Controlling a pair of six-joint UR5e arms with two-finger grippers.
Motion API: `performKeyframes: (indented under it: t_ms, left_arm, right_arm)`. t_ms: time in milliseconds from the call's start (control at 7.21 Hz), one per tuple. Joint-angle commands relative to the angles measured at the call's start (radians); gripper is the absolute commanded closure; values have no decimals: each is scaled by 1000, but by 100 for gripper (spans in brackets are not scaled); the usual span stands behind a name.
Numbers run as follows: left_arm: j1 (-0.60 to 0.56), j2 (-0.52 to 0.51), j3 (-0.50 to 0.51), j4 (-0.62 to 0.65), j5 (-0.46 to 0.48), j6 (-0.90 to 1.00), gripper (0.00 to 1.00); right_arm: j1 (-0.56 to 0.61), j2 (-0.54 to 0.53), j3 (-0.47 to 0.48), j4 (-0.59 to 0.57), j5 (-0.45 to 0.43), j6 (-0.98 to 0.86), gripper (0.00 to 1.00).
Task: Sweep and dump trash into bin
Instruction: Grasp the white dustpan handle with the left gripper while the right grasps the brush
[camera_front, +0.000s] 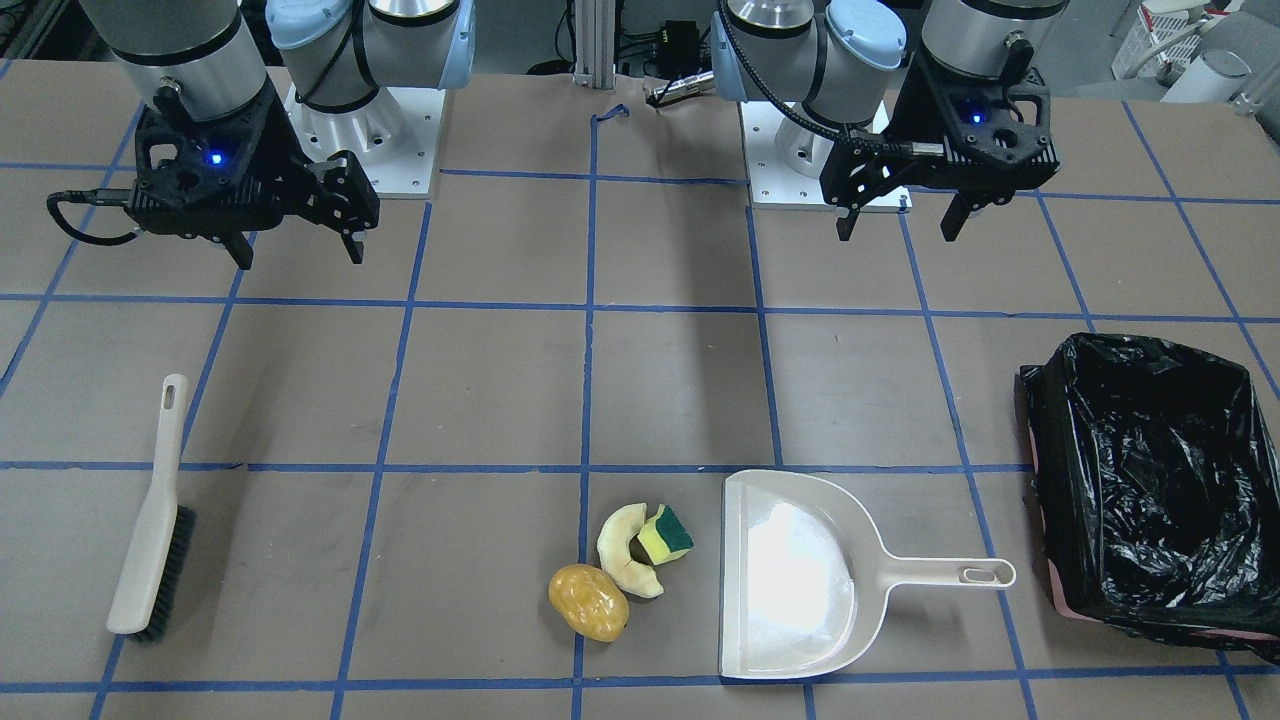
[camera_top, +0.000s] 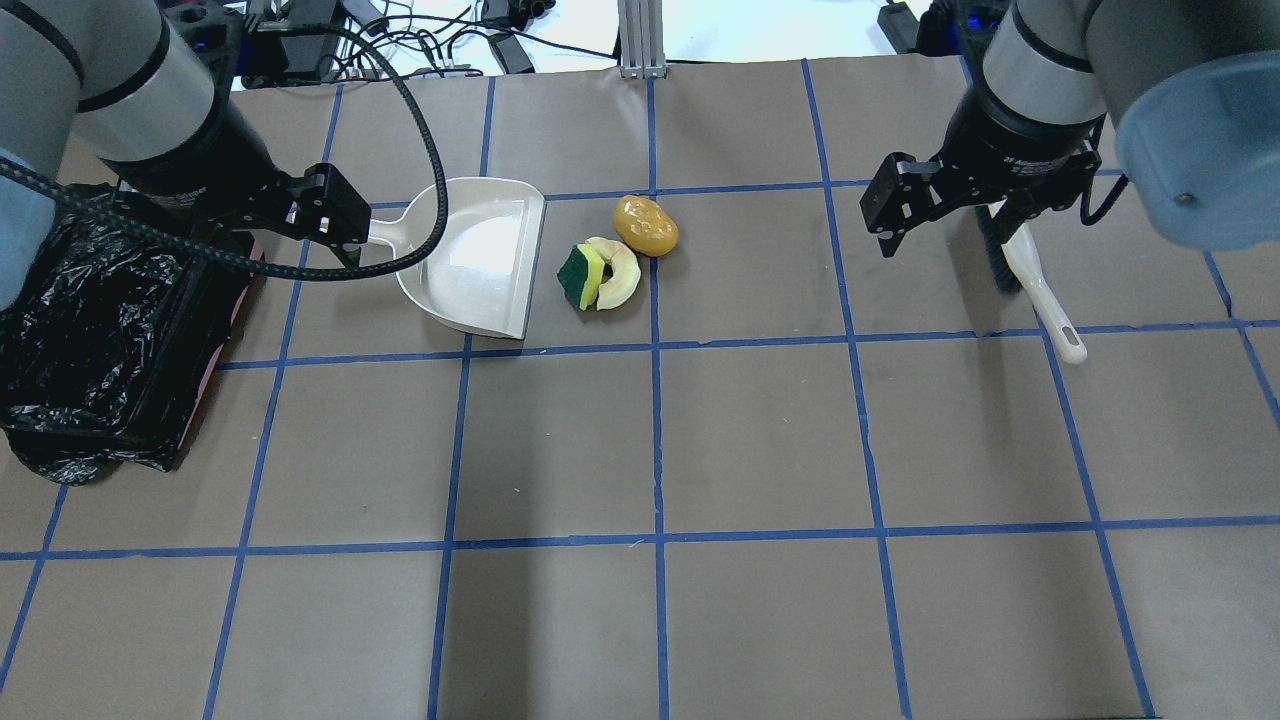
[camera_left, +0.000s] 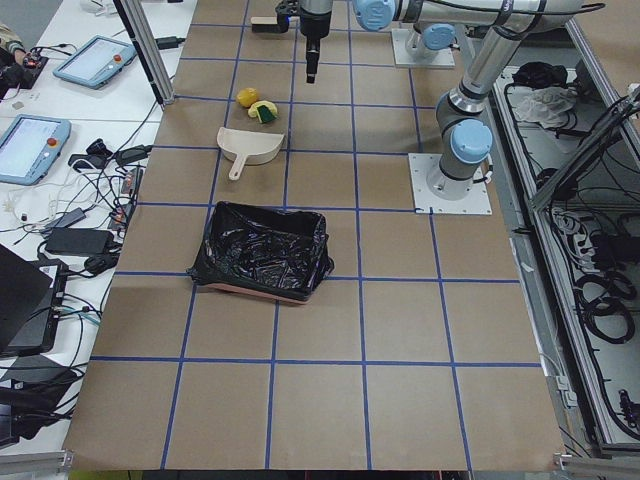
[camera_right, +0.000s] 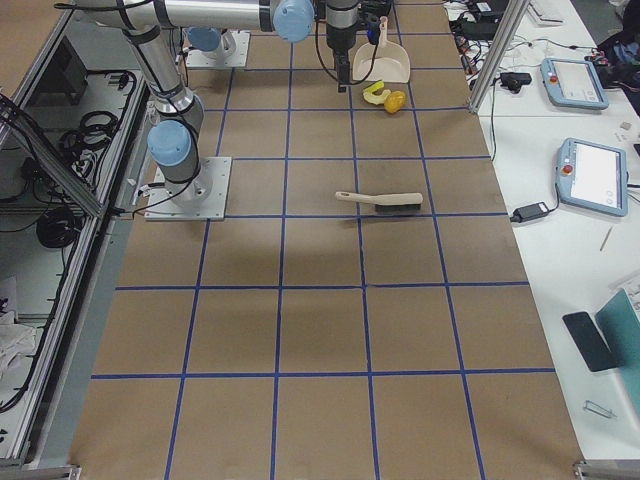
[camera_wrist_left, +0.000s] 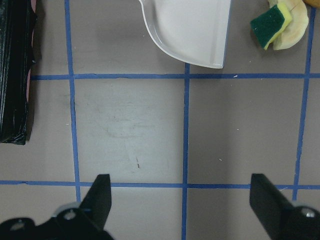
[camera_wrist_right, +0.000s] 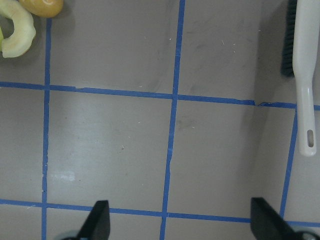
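Note:
The trash lies together on the table: a glossy yellow-orange lump (camera_front: 588, 601), a pale cream curved wedge (camera_front: 625, 553) and a yellow-and-green sponge piece (camera_front: 667, 534). The black-bagged bin (camera_front: 1150, 480) stands at the table's end on my left side. My left gripper (camera_front: 900, 215) is open and empty, high above the table, back from the dustpan. Its wrist view shows the sponge piece (camera_wrist_left: 270, 20) and the bin's edge (camera_wrist_left: 15, 75). My right gripper (camera_front: 300, 258) is open and empty, high above the table. Its wrist view shows the wedge (camera_wrist_right: 17, 35) and the lump (camera_wrist_right: 42, 5).
A cream dustpan (camera_front: 790, 575) lies next to the trash, its mouth toward it and its handle toward the bin. A cream brush with dark bristles (camera_front: 150, 530) lies on my right side, also in the right wrist view (camera_wrist_right: 305, 75). Blue tape lines grid the brown table.

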Motion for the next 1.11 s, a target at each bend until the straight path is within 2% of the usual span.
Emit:
performKeyframes:
  t_ms: [0, 139, 416, 693, 832, 970]
  left_arm:
    - [-1, -11, 0, 4, -1, 1, 0]
    - [2, -5, 2, -1, 2, 24, 0]
    - [36, -37, 12, 19, 2, 340, 0]
    - [143, -94, 14, 62, -9, 709, 0]
    - [192, -140, 14, 91, -26, 896, 0]
    - [206, -195, 14, 141, -20, 1071, 0]
  right_arm:
    - [0, 1, 0, -10, -5, 0, 0]
    - [0, 1, 0, -7, -2, -2, 0]
    - [0, 3, -3, -21, -3, -28, 0]
    - [-3, 1, -3, -18, -26, -38, 0]
    - [-32, 9, -3, -45, -26, -43, 0]
    - [-122, 10, 1, -32, -26, -51, 0]
